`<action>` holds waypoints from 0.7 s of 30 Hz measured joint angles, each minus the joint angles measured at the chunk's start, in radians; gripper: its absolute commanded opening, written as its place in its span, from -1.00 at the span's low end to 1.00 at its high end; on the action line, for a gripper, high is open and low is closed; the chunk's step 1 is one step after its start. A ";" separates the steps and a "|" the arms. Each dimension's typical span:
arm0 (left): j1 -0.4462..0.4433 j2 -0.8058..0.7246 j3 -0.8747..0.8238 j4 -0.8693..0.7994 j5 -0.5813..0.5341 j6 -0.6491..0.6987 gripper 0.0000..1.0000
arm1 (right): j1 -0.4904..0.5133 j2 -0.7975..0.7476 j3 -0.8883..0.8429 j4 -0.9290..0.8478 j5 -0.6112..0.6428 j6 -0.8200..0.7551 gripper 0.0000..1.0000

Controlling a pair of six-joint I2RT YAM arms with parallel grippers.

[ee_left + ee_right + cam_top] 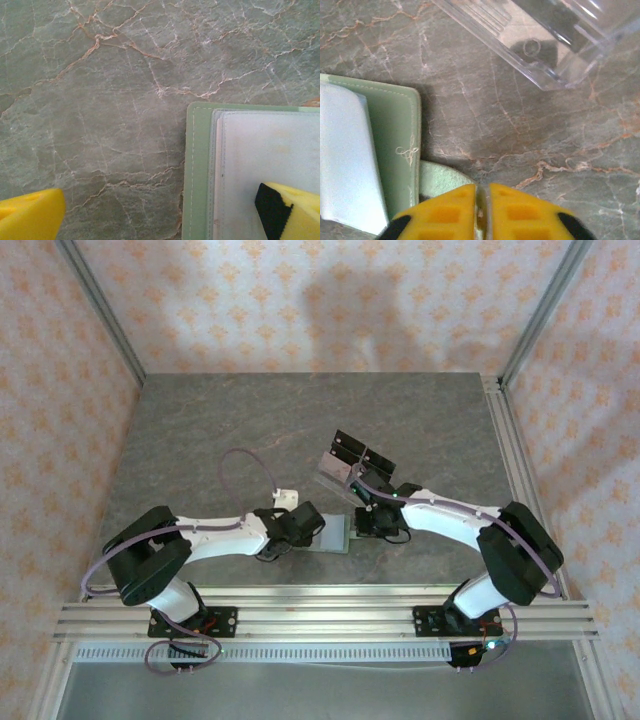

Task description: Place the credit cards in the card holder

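Note:
The sage-green card holder [333,534] lies open on the table between the two grippers, its pale slotted inside [260,160] facing up. My left gripper [160,220] is open: one yellow finger [30,215] hangs over bare table and the other [292,212] over the holder's inside. My right gripper [482,205] is shut on the holder's snap tab [442,177], at the holder's right edge [395,150]. Black credit cards [361,451] stand in the clear acrylic stand [345,476] just behind the right gripper [374,521].
The corner of the clear stand [540,50] sits close ahead of the right fingers. The grey marbled table [200,430] stretches wide to the left and back. Aluminium rails [320,615] run along the near edge, and another [515,460] along the right side.

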 measured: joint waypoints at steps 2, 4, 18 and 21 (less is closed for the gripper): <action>0.000 0.000 0.000 0.000 0.001 0.002 1.00 | -0.001 -0.005 0.001 -0.002 -0.004 0.000 -0.30; 0.000 -0.005 0.000 0.000 0.003 0.003 0.99 | -0.002 -0.021 0.010 -0.016 -0.008 -0.001 -0.27; 0.006 -0.237 0.002 -0.063 -0.121 0.027 0.99 | -0.083 0.006 0.463 -0.182 -0.006 -0.240 -0.12; 0.032 -0.274 0.006 -0.064 -0.145 0.034 0.99 | -0.100 0.103 0.552 -0.214 0.000 -0.310 -0.12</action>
